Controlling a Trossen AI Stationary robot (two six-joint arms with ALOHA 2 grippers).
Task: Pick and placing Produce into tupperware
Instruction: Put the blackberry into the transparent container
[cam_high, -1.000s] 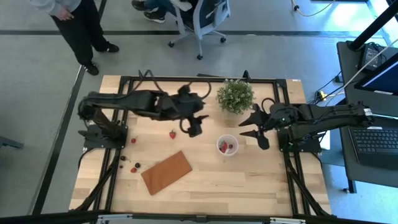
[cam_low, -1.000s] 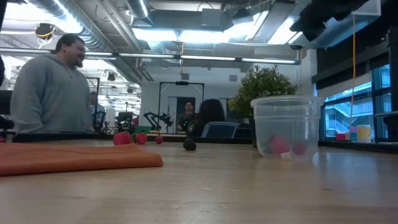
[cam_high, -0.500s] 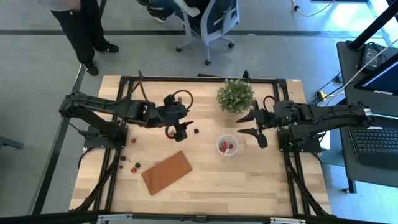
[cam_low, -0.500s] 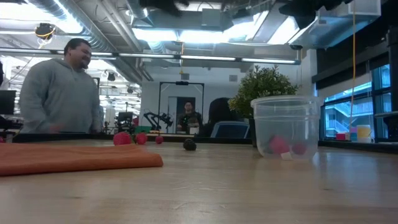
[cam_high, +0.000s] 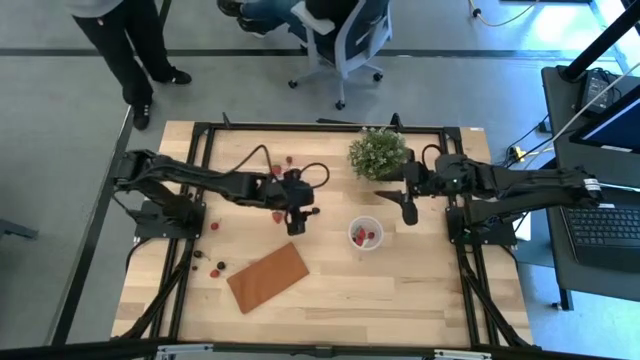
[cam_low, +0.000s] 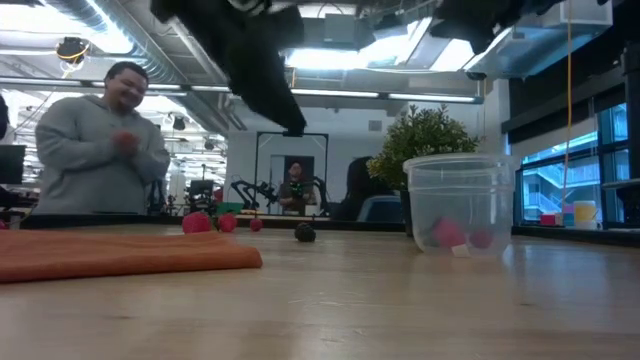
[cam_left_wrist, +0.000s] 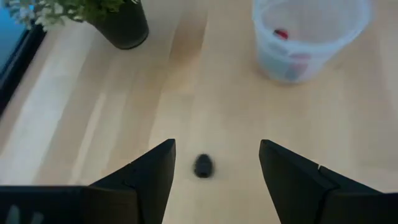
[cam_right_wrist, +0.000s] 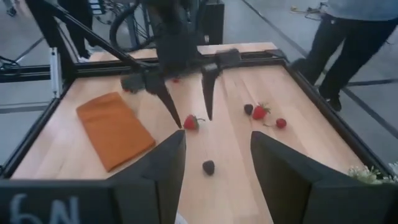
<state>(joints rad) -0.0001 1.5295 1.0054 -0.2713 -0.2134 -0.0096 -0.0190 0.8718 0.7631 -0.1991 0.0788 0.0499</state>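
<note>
The left tool hangs open and empty above the pale wooden surface, its two dark fingers spread on either side of a small dark berry lying below. The small round clear plastic cup stands nearby toward the right arm, near the green potted plant, holding a few red pieces. The right tool moves part open and empty high above the table.
</note>
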